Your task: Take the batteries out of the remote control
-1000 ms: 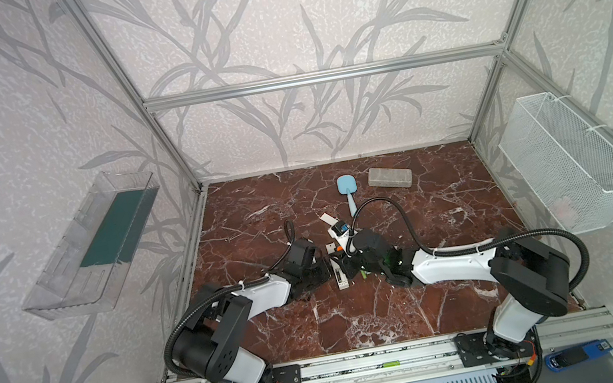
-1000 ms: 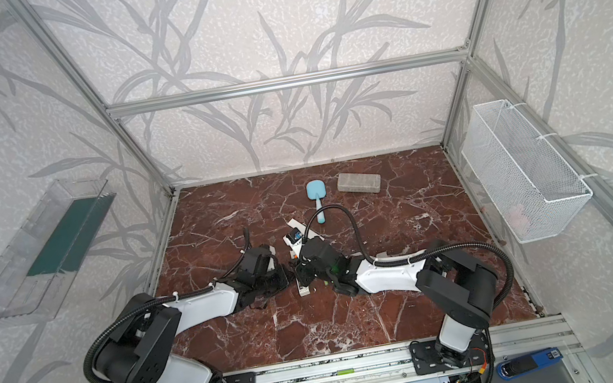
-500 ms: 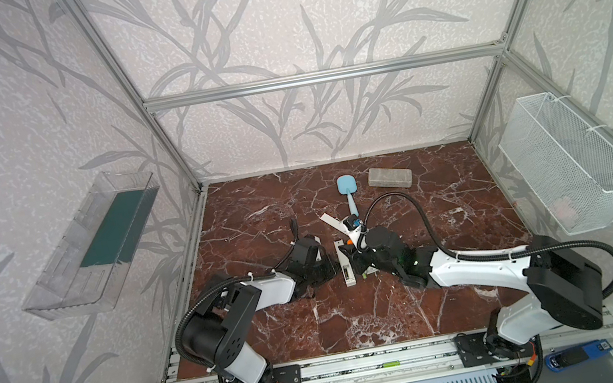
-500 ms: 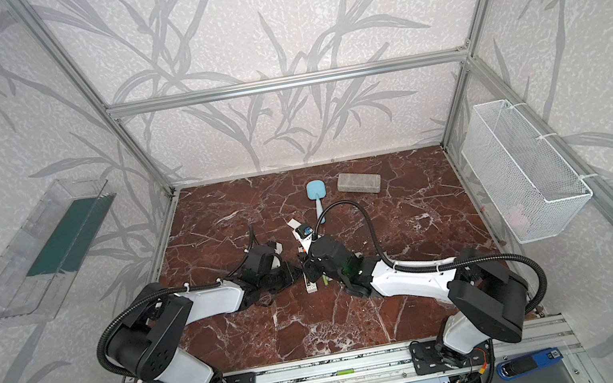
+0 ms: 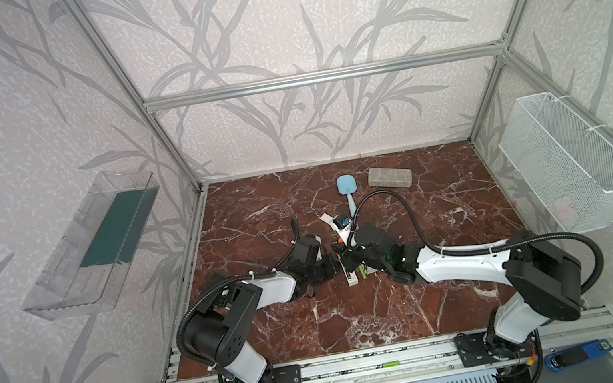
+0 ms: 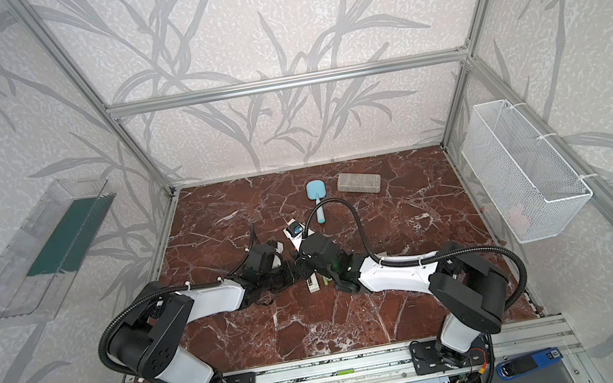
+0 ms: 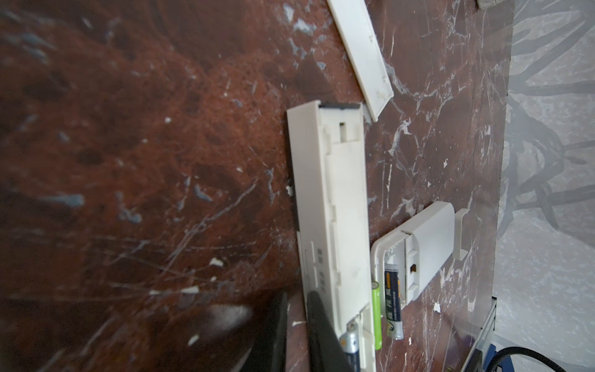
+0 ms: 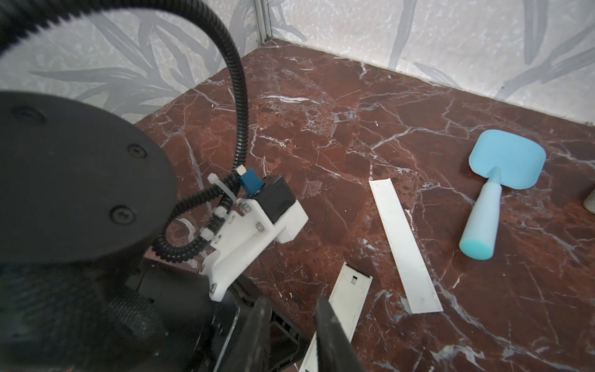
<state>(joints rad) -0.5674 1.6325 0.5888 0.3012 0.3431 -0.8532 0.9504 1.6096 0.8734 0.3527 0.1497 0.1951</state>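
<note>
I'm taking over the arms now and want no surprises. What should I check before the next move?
Cover off the long remote: ok, it lies apart on the table.
Bay of the long remote emptied: not ok, dark battery inside.
Small remote emptied: not ok, dark-and-silver battery in its opening.
Lime-green battery out: ok, lies between the remotes.
Left pincer holding the long remote: cannot tell.

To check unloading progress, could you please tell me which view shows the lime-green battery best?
The left wrist view: the lime-green battery lies close up, beside the long white remote. Both top views show only a green sliver; the right wrist view misses it.
</note>
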